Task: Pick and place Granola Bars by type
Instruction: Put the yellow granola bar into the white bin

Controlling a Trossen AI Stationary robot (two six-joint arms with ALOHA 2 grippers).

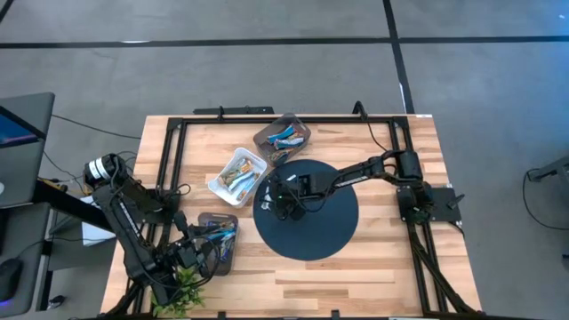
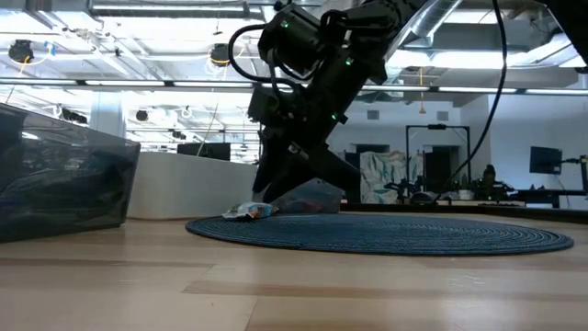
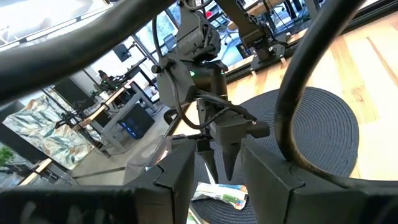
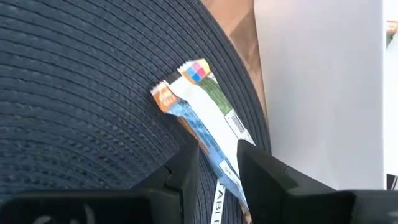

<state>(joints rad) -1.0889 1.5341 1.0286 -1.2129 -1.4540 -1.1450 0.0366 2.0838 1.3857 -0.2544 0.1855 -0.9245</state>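
— Where's the right arm?

— Stretched from its base at the counter's right edge toward the middle, wrist bent down steeply. The right claw (image 1: 274,197) points down, tips nearly at the surface.

— Fingers?

— Parted a little; in the right wrist view a narrow gap shows between the two fingers (image 4: 186,171).

— And the left arm?

— Folded at the counter's near left corner. The left claw (image 1: 210,238) is raised sideways there, its fingers (image 3: 177,168) apart.

Bright, even overhead light; ceiling strip lamps (image 2: 55,44) glare in the low view, and the near wooden tabletop (image 2: 294,285) blurs.
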